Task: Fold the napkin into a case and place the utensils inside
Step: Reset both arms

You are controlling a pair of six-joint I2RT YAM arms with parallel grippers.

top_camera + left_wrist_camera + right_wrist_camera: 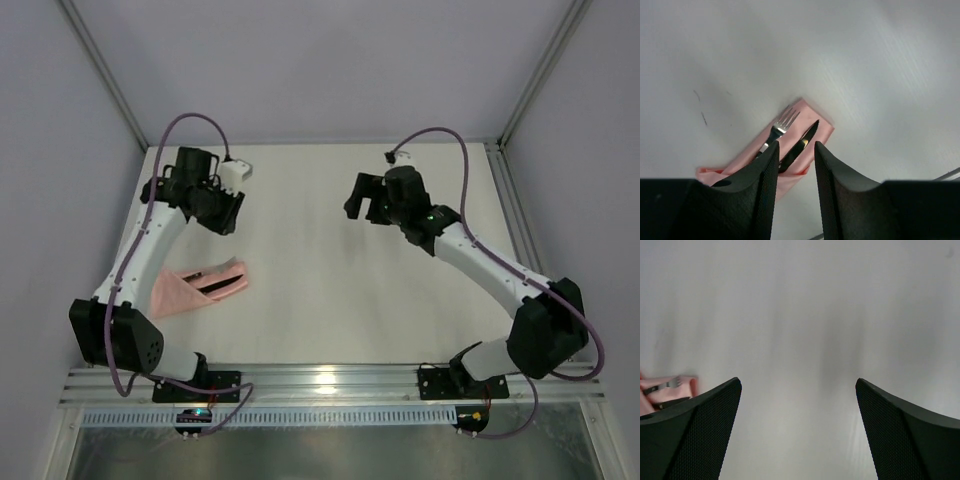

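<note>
Cloth case [205, 283] lies near-left, fork [780, 126] and knife [802, 142] tucked inside; we judge it soft, slippery, best pinched at a folded edge. Our left gripper [796, 147] hangs part-open, right gripper [798, 385] wide, both empty.

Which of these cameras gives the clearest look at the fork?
The left wrist view: the fork sits close up in the pink case, tines plain. The top view shows only dark slivers in the cloth; the right wrist view catches it tiny at its left edge.
</note>
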